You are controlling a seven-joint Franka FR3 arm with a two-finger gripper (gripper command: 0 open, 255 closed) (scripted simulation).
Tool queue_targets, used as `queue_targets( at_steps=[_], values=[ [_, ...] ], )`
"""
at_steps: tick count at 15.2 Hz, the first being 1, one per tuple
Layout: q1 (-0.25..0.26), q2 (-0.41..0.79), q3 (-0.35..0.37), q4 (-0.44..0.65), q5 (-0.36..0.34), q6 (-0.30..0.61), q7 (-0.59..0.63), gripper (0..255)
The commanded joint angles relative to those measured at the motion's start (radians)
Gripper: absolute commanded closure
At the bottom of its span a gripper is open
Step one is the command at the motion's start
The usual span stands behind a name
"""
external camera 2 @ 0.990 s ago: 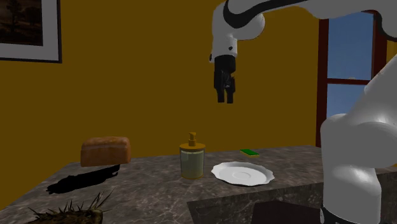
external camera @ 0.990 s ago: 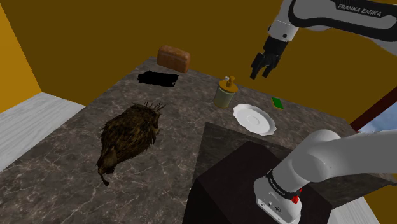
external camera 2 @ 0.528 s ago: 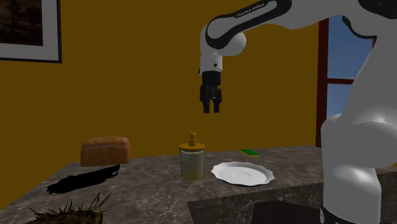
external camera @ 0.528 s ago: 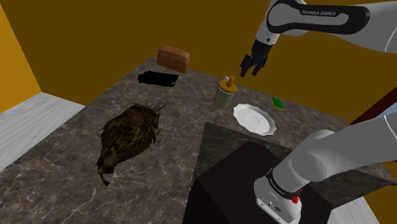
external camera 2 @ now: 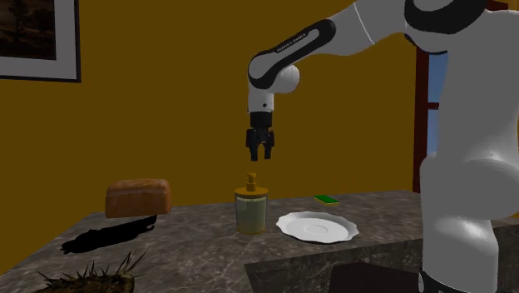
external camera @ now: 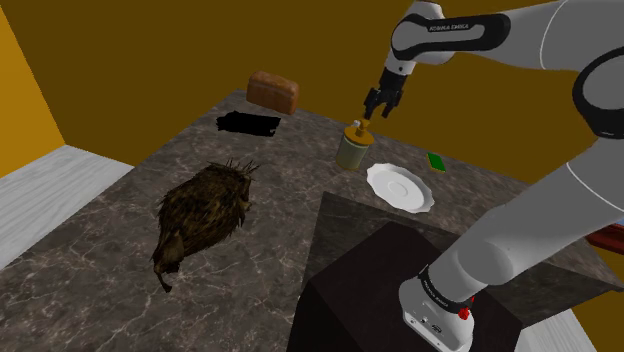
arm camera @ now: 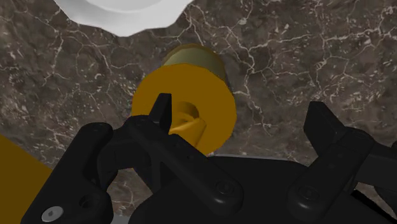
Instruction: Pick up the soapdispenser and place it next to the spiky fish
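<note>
On the counter (external camera: 120, 250) the soap dispenser (external camera: 353, 146) is standing, plate (external camera: 400, 187) lying just beside it at the shoulder view's right, small pad (external camera: 436, 160) beyond. Loaf (external camera: 272, 91) is sitting at the far edge, flat object (external camera: 248, 124) before it. Spiky fish (external camera: 203, 212) is lying well apart, nearer the camera. Gripper (external camera: 378, 110) is hanging above the soap dispenser.

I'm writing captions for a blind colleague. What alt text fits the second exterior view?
A white arm holds its open black gripper directly above a yellow-capped soap dispenser on a dark marble counter, not touching it. A white plate sits right of the dispenser, a bread loaf left, and a spiky fish at the bottom left corner.
</note>
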Motion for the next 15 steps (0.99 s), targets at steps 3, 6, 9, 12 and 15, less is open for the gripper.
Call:
queue_targets(
  at_steps=[3,6,9,12,15],
  values=[
    [-0.016,0.147,-0.028,0.104,0.035,0.048,-0.053,0],
    [-0.034,0.262,-0.041,0.199,0.070,0.069,-0.089,0],
    [-0.037,0.279,-0.040,0.189,0.075,0.095,-0.094,0],
    [-0.037,0.291,-0.039,0.164,0.080,0.133,-0.097,0],
    [-0.038,0.303,-0.039,0.143,0.084,0.164,-0.100,0]
  ],
)
